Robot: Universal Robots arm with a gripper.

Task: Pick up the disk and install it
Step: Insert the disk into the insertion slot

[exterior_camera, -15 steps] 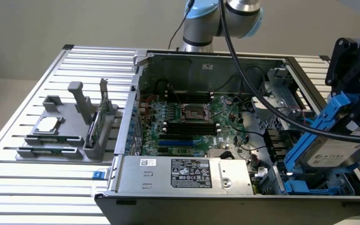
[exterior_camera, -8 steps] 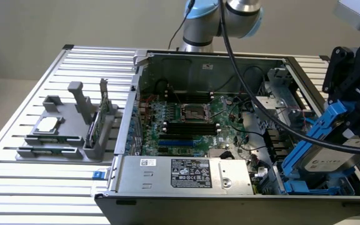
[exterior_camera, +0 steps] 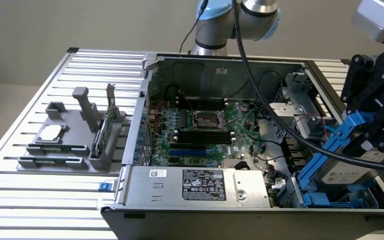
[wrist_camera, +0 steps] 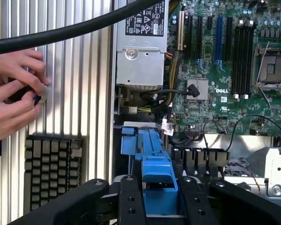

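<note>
I see my black gripper [exterior_camera: 373, 134] clamped on the smooth blue plastic rails of the flat silver-grey metal disk [exterior_camera: 344, 175], tilted inside the open grey steel computer case [exterior_camera: 232, 70].

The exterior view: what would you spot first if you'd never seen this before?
The black pincer at the exterior view's right grips the disk by its bright blue rails, tilted over the open computer case. In the wrist view, a person's hands are over the ribbed table beside the case.

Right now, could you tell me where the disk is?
The disk is on the exterior view's right, tilted in the gripper above the drive bay, beside the power supply.
</note>
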